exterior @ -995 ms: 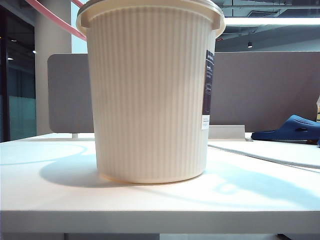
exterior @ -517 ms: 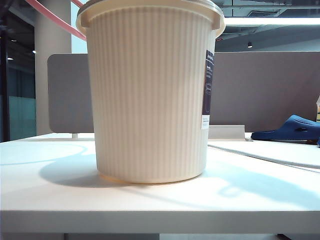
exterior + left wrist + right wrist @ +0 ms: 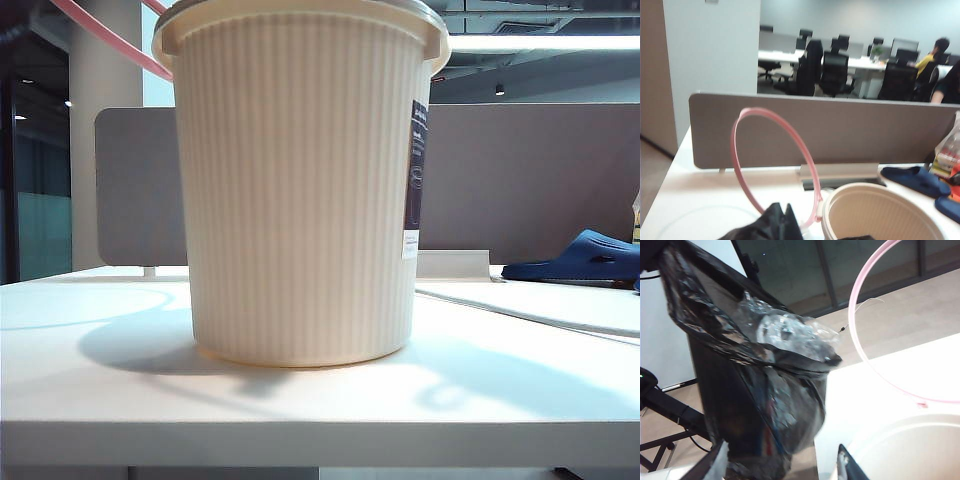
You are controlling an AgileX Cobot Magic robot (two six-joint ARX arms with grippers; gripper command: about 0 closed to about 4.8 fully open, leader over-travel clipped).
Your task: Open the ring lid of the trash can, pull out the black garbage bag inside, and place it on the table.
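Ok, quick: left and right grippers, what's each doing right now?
Left gripper: at the bottom of the left wrist view, shut; what it grips can't be told.
Right gripper: jaws wide, nothing between its fingers.

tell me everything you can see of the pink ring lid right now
The ring lid is a thin, smooth pink hoop that looks like plastic, open in the middle. It is swung up off the rim and stands nearly upright, with its low end beside the rim of the cream trash can at what seems a hinge. In the exterior view only an arc slants behind the can's upper left. The right wrist view shows its curve beside the lifted black garbage bag.
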